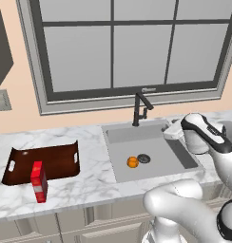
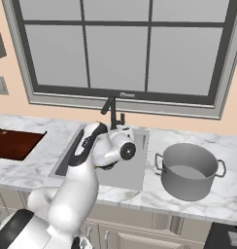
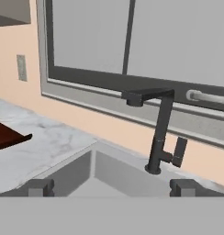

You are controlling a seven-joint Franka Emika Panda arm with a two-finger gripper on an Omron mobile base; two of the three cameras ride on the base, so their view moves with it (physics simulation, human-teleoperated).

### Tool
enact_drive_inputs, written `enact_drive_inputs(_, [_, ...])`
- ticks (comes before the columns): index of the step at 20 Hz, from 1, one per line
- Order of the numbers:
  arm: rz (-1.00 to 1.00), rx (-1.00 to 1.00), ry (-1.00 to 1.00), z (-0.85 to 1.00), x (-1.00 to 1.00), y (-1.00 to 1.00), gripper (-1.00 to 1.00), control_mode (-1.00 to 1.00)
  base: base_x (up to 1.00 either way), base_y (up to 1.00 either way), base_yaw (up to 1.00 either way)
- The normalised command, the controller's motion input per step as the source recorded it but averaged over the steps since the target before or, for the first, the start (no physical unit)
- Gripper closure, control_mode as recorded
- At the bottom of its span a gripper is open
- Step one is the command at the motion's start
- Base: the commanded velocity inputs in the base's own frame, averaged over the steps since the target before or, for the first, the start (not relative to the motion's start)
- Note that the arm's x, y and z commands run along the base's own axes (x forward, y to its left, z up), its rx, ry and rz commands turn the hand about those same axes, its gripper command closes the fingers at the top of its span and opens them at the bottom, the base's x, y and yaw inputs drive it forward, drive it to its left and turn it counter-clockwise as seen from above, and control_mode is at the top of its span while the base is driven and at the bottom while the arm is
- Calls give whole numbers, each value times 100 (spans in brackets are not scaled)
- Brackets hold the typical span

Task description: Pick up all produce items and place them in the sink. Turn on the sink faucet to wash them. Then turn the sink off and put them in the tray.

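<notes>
The orange fruit (image 1: 132, 162) lies on the floor of the grey sink (image 1: 158, 163), just left of the round drain (image 1: 144, 158). The black sink faucet (image 1: 140, 108) stands at the sink's back rim, its spout (image 3: 146, 96) reaching left and its small side handle (image 3: 179, 151) on the right. No water runs from it. My gripper (image 3: 111, 188) is open and empty. It hovers over the sink's right rear part and faces the faucet (image 3: 159, 133) from a short distance. The brown tray (image 1: 42, 163) rests on the counter left of the sink.
A red box (image 1: 39, 182) stands at the tray's front edge. A large grey pot (image 2: 188, 170) sits on the counter right of the sink. A window spans the wall behind the faucet, and a wall outlet (image 3: 22, 67) is at the left.
</notes>
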Motion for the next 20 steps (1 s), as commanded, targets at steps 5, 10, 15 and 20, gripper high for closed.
enact_drive_inputs(5, [0, 0, 12, 0, 58, 0, -100, -100, 0, 0, 0])
enact_drive_inputs(10, [1, 0, 1, 0, 48, -4, -100, -100, 0, 0, 0])
enact_drive_inputs(15, [4, 0, -2, -1, 36, -8, -100, -100, 0, 0, 0])
enact_drive_inputs(20, [6, 0, -5, -3, 34, -6, -100, -100, 0, 0, 0])
